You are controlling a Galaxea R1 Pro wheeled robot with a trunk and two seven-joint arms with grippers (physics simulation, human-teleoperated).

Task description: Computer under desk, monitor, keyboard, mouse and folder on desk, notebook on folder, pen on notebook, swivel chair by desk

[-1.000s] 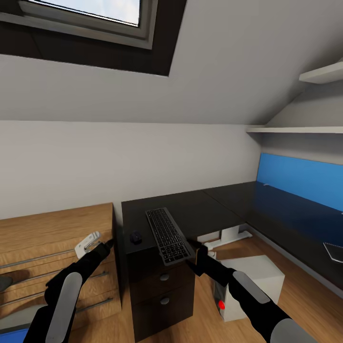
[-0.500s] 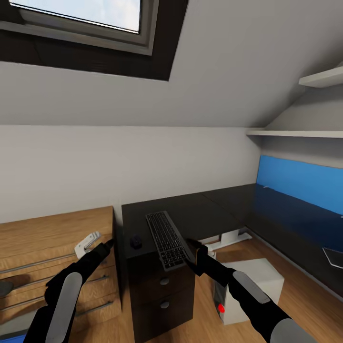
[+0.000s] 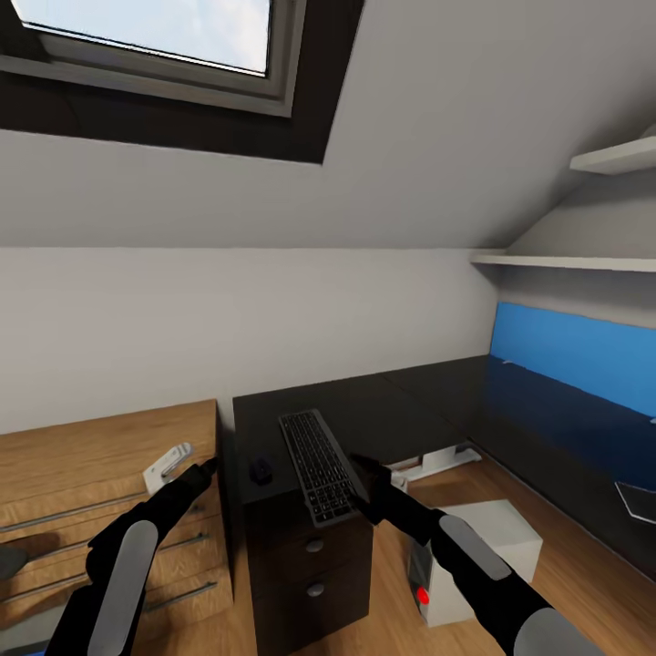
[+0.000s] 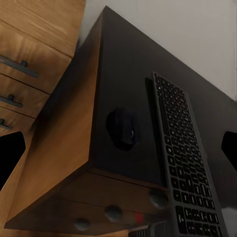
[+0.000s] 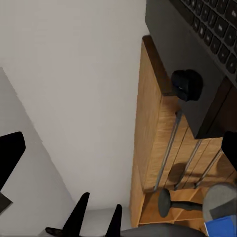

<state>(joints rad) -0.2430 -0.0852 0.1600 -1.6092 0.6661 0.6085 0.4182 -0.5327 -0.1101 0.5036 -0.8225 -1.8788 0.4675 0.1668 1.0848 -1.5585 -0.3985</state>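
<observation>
A black keyboard [image 3: 317, 465] lies on the black desk [image 3: 364, 415], its near end sticking out over the front edge. To its left sits a small black mouse [image 3: 261, 470], which also shows in the left wrist view [image 4: 123, 129] beside the keyboard [image 4: 187, 163]. My left gripper [image 3: 208, 466] hovers open, left of the desk's corner. My right gripper [image 3: 360, 469] is open by the keyboard's near right edge, with nothing between its fingers. A white computer tower [image 3: 469, 556] with a red light stands on the floor beside the desk's drawers.
A wooden dresser [image 3: 91, 456] stands left of the desk. A blue panel [image 3: 574, 351] and shelves [image 3: 565, 261] line the right wall. A flat grey item [image 3: 638, 499] lies at the right edge.
The whole head view has shifted a little, so the camera moved. My right gripper has crept slightly left toward the keyboard's edge. The keyboard and mouse have stayed put.
</observation>
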